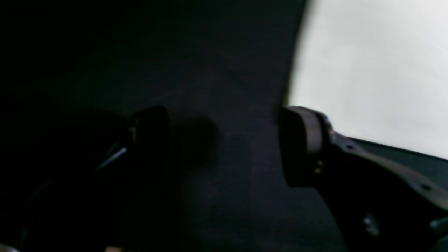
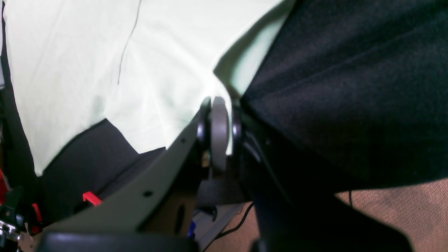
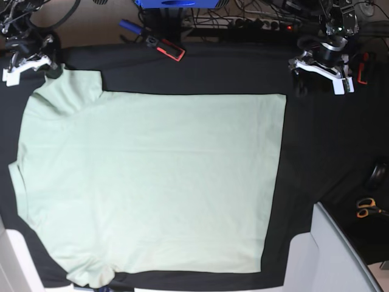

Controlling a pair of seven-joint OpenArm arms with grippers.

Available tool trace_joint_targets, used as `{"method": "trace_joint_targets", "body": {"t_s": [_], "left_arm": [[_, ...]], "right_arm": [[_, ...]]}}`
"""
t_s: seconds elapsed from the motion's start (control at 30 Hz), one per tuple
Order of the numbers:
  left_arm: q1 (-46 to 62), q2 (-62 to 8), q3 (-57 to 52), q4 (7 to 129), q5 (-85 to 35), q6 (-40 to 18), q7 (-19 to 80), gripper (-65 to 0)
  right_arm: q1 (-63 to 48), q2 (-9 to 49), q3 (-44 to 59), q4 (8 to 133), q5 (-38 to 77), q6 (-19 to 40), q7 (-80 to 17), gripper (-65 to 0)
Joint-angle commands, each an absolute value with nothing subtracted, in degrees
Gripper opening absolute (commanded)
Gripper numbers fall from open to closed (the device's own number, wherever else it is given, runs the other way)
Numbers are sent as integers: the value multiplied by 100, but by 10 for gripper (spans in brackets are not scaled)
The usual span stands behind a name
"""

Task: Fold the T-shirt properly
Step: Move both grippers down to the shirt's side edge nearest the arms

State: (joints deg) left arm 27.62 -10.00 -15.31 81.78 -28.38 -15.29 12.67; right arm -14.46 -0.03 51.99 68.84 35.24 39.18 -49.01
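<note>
Table cover: a black cloth-covered work table [image 3: 316,152] fills most of the base view; its widest bare strip runs down that view's right, with a narrower one along the top.
Garment: the large pale mint-green short-sleeved T-shirt [image 3: 152,176] lies spread flat on the black cloth, hem edge straight on the base view's right, sleeves toward the left.
Shirt edges: the top and right edges are straight; the lower-left sleeve ends just above the bottom of the picture, wholly in view.
Containers: none visible in any view.
Light panel: a pale grey slanted sheet [image 3: 340,255] covers the table's lower right corner, partly cut off.
Left gripper: the black two-fingered left gripper [image 1: 224,147] has its jaws standing wide apart with nothing between them, over bare black cloth just beside the shirt's edge [image 1: 367,70]; this view is dark and blurred.
Right gripper: the grey-and-black right gripper [image 2: 217,129] has its jaws closed on the upper-left sleeve edge of the shirt.
Small items: orange-handled scissors [image 3: 366,207] lie on the cloth near the right edge; a red-and-black tool [image 3: 165,47] lies at the top edge.
</note>
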Motion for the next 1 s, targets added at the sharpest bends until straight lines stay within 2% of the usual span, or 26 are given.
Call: {"method": "trace_joint_targets", "body": {"t_s": [0.0, 0.17, 0.83, 0.97], "left_arm": [[2695, -1068, -1569, 8259, -2879, -1534, 1138, -155], [2466, -1059, -1516, 7987, -2844, -1534, 1138, -158], [1719, -1138, 215, 6958, -2853, -1534, 1138, -170], [1754, -1138, 391, 6976, -2870, -1534, 1138, -309]], "right_arm": [[-1455, 31, 5191, 6932, 3451, 3908, -4971, -649], [-1455, 31, 5191, 6932, 3451, 3908, -4971, -650], [-1473, 31, 5191, 6932, 3451, 3908, -4954, -650], [-1473, 31, 5191, 6932, 3451, 3908, -4954, -650]]}}
